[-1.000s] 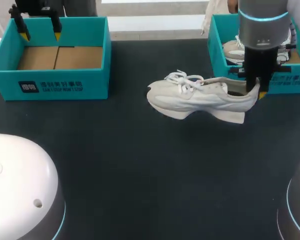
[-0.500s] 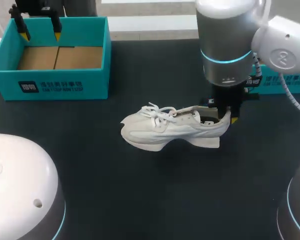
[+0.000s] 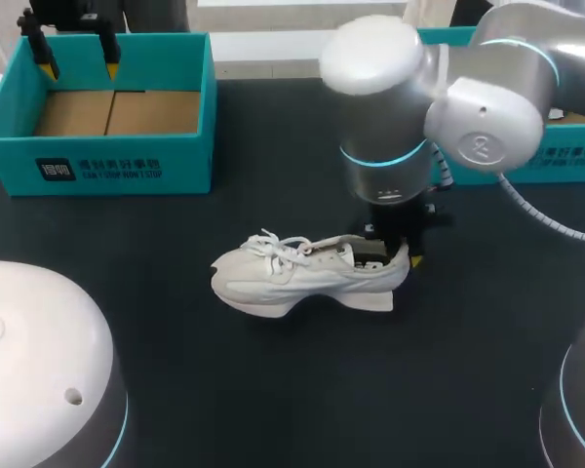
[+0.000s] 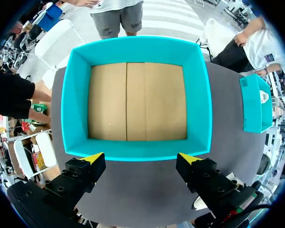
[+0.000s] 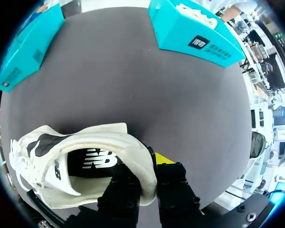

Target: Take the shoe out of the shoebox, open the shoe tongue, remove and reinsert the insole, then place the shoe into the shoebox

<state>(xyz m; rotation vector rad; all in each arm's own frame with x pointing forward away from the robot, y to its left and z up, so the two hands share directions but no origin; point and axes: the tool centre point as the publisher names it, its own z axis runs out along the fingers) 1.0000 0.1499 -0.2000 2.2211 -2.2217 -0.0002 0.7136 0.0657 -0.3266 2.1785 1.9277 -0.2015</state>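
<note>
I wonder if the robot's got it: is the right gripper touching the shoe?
Touching. In the right wrist view, the right gripper pinches the heel of the shoe, one finger inside, one outside.

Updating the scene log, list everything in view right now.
shoe: 1, off-white with white laces, middle of the table, toe towards the left box, heel held
left box: 1, teal, far left of the table, brown cardboard floor showing
right box: 1, teal, far right of the table, partly hidden behind the right arm
other shoe: 1, white, inside the right box, mostly hidden
table: 1, dark grey
left end effector: 1, black with yellow tips, open, above the left box's rim
right end effector: 1, black with yellow tips, shut on the shoe's heel, one finger inside the collar, one outside
</note>
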